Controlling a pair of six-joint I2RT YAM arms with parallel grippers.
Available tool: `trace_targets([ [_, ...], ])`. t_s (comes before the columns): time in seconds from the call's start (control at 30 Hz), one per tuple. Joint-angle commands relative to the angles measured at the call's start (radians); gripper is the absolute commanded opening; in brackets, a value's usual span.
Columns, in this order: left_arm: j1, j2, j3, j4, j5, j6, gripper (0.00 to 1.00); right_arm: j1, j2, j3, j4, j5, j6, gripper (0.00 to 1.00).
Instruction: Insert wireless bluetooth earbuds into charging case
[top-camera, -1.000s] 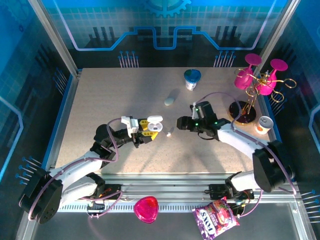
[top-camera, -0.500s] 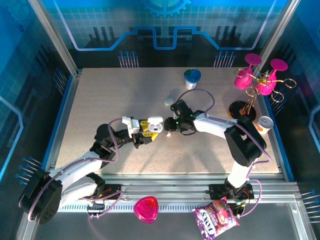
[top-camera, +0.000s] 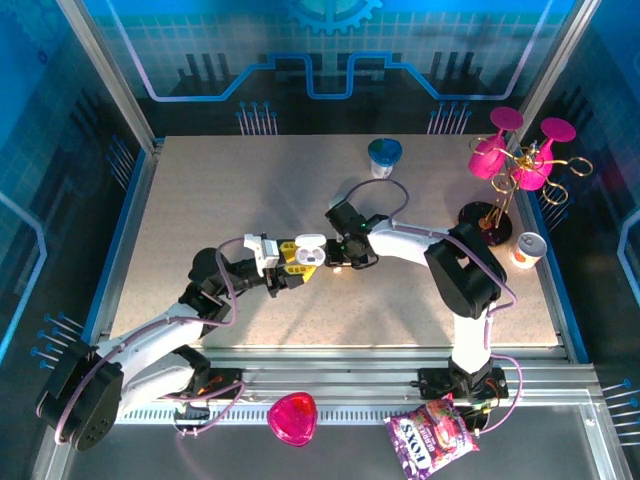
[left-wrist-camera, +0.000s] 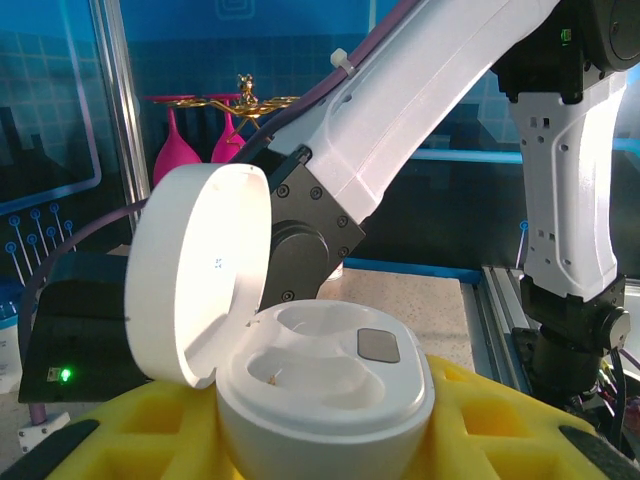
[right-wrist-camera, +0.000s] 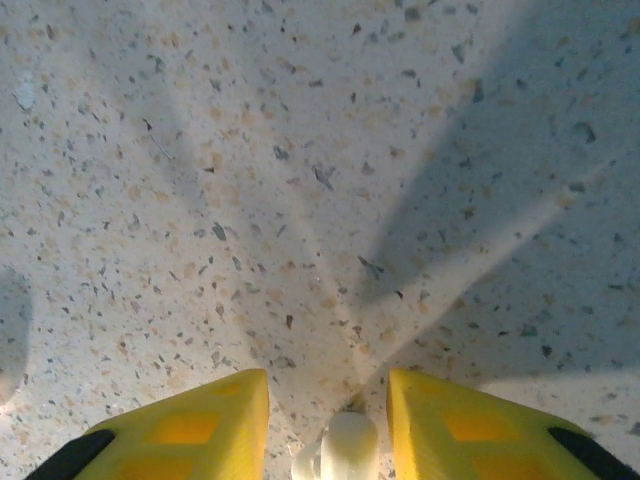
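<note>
My left gripper is shut on the white charging case, with a yellow finger against each side. The case's lid stands open and both wells are bare. In the top view the case sits at the table's middle, with my right gripper just to its right, pointing down at the tabletop. In the right wrist view a small white earbud lies on the speckled table between the yellow fingertips of my right gripper. A gap shows on either side of the earbud, so the jaws are open around it.
A blue-lidded cup stands at the back. A gold rack with pink glasses and a can are at the right. A pink heart-shaped dish and a candy bag lie beyond the front rail.
My right arm swung left toward the case and came down over the earbud, and its fingers drew closer together. The left arm held still with the case.
</note>
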Motion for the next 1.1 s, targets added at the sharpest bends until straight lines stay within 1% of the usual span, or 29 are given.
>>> trace_targets([
  [0.0,0.006,-0.015,0.011,0.002,0.018,0.021,0.25,0.015,0.022,0.022,-0.043,-0.008,0.016,0.36],
  [0.2,0.006,-0.015,0.009,0.006,0.019,0.019,0.25,0.022,0.014,0.012,-0.034,-0.037,0.022,0.34],
  [0.3,0.006,-0.014,0.009,0.008,0.018,0.017,0.25,0.023,0.009,0.008,-0.028,-0.043,0.023,0.32],
  [0.77,0.006,-0.017,0.007,0.013,0.019,0.014,0.26,0.022,0.040,0.013,-0.050,-0.041,0.012,0.28],
  [0.97,0.006,-0.017,0.006,0.012,0.019,0.016,0.26,0.021,0.033,0.014,-0.055,-0.032,0.009,0.21],
  [1.07,0.006,-0.016,0.006,0.012,0.018,0.016,0.26,0.019,0.020,0.016,-0.063,-0.022,0.004,0.19],
])
